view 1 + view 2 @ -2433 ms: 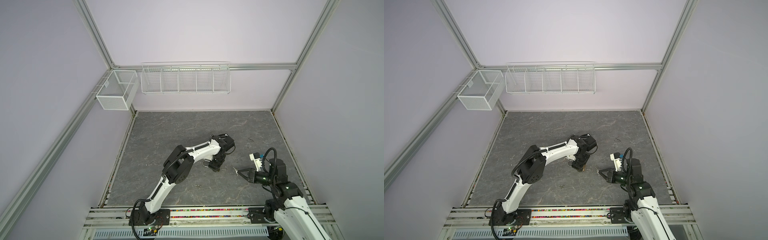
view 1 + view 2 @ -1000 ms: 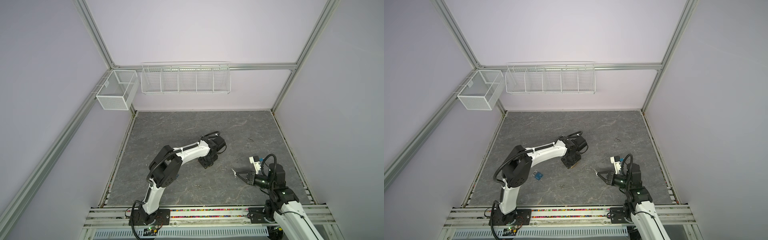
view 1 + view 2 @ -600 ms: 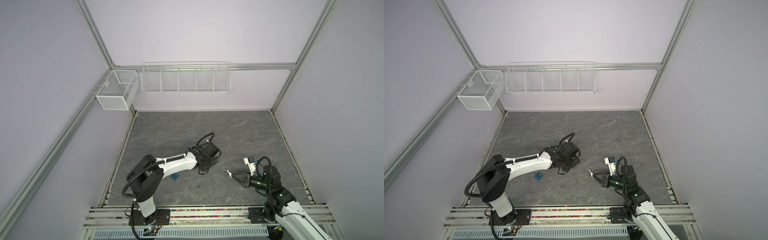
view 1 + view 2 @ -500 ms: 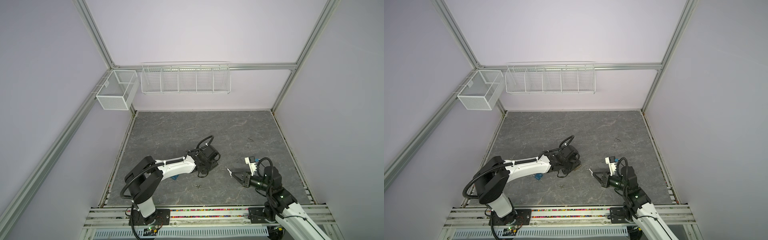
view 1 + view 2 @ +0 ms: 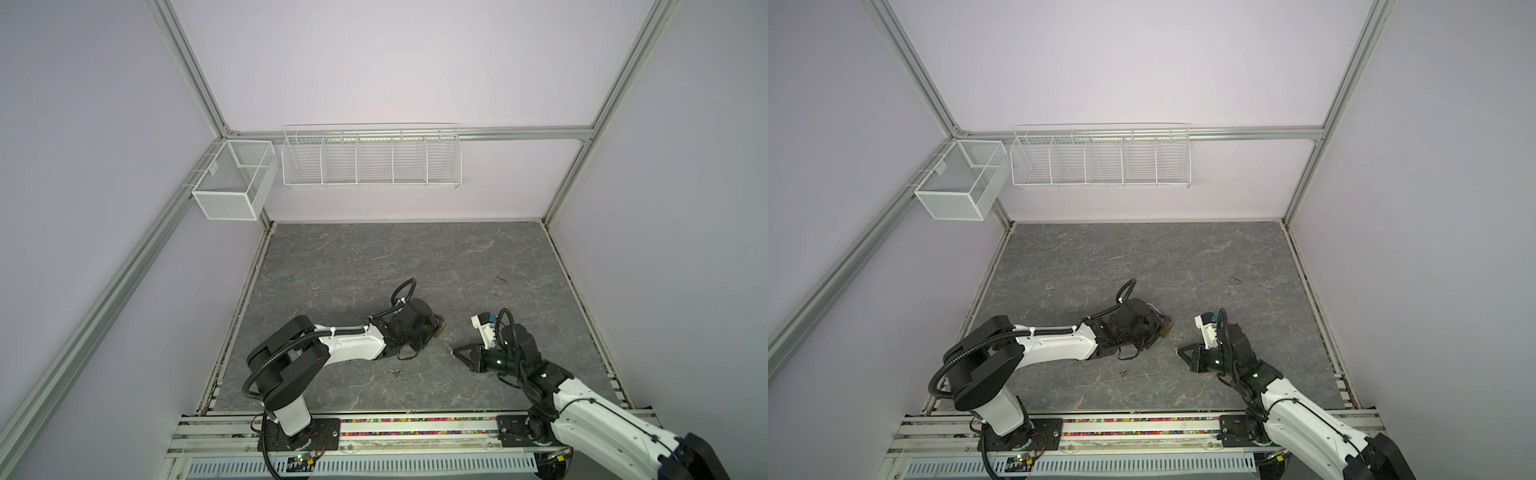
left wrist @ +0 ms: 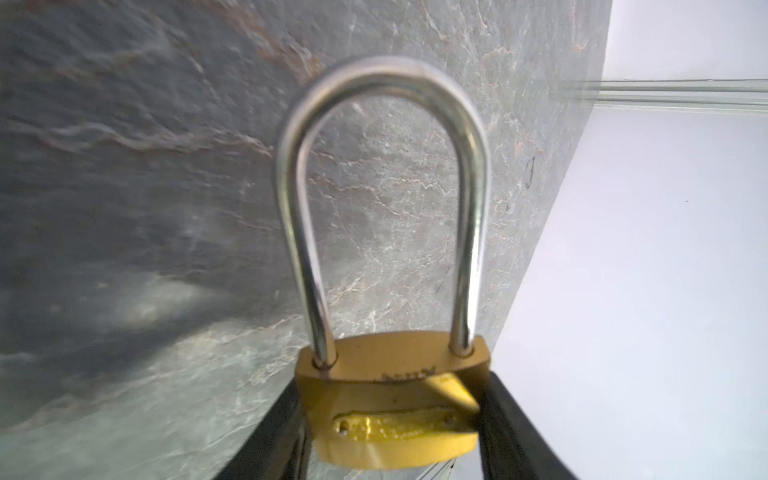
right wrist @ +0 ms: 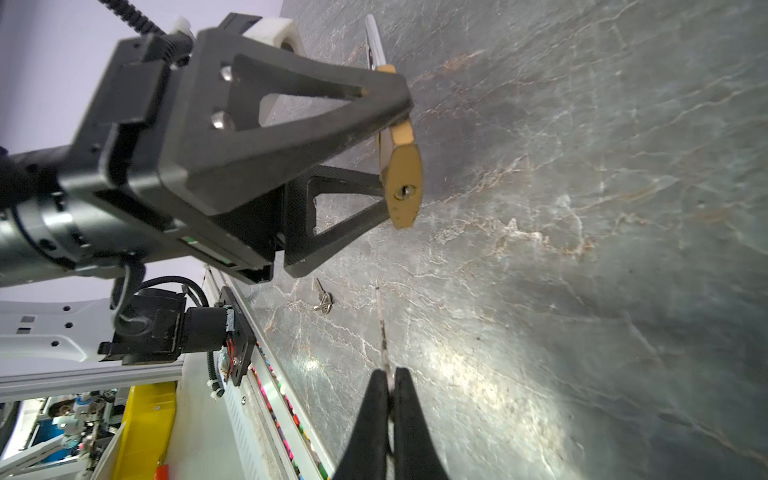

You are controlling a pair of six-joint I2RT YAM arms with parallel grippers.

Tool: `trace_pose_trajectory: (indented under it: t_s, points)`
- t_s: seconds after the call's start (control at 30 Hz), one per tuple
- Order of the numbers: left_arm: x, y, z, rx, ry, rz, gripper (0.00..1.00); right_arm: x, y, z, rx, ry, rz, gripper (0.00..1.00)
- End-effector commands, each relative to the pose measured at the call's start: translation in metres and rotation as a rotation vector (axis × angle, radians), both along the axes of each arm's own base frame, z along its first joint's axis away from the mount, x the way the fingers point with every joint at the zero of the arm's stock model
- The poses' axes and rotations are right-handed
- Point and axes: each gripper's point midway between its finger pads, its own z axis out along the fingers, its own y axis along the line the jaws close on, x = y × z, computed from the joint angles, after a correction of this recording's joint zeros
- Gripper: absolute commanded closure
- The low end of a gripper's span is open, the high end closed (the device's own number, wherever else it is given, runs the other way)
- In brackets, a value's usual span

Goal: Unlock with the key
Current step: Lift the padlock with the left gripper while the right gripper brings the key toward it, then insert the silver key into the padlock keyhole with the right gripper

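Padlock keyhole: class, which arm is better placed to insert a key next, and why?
Right. The right gripper is shut on a key whose blade points roughly toward the keyhole of the padlock, which faces it. The left gripper is occupied, clamping the padlock body.

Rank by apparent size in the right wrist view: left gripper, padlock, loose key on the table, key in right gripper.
1. left gripper, far the largest.
2. padlock, clamped in it, so equally near.
3/4. loose key and held key: both tiny; held key is edge-on and nearer the camera, so no ranking.
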Motion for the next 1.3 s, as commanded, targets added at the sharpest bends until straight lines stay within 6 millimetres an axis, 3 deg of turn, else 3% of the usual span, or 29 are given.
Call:
trace_pose_trajectory:
  t_s: [0.0,0.3,0.57,1.27]
  points:
    - [0.007,-0.021,0.032,-0.169,-0.048,0.019,1.0,0.019,0.004,0.016,-0.012,-0.09,-0.048,0.94]
    - [0.002,-0.019,0.027,-0.164,-0.037,0.002,1.0,0.025,-0.009,0.009,-0.081,-0.103,-0.115,0.94]
    - [0.003,-0.021,0.027,-0.177,-0.042,-0.002,1.0,0.032,-0.007,0.019,-0.084,-0.121,-0.122,0.94]
    - [0.001,-0.027,0.025,-0.189,-0.039,-0.026,1.0,0.043,-0.01,0.016,-0.136,-0.112,-0.16,0.94]
